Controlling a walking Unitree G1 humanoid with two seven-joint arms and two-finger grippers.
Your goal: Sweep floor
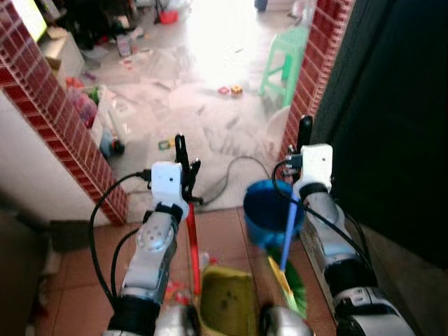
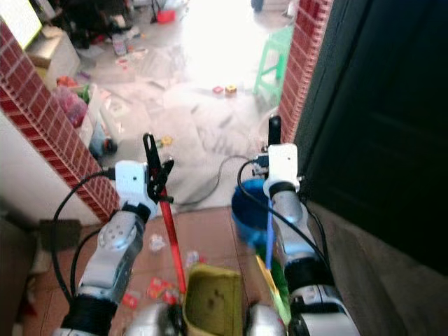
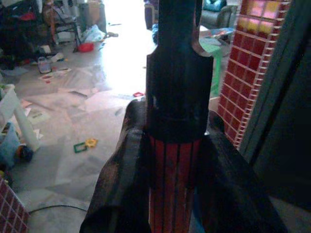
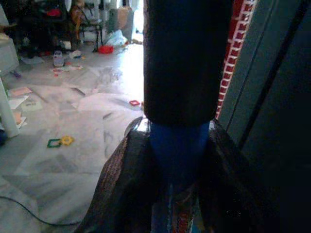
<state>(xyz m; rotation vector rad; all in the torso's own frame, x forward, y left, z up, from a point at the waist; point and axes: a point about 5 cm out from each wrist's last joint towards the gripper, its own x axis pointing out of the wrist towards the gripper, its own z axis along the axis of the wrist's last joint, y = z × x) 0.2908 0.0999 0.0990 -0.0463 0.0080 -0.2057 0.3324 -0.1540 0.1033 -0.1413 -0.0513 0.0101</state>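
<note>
My left gripper is shut on a red dustpan handle with a black top; in the left wrist view its fingers clamp the ribbed red shaft. The handle runs down to a yellow-green dustpan near my feet. Raised at the right, my right gripper is shut on a blue broom handle just below its black grip. The broom's green and yellow bristles rest on the tiled floor.
A blue bucket stands between the arms at the doorway. Brick pillars flank the opening, with a dark door at the right. Beyond lie a cable, scattered toys, papers and a green stool.
</note>
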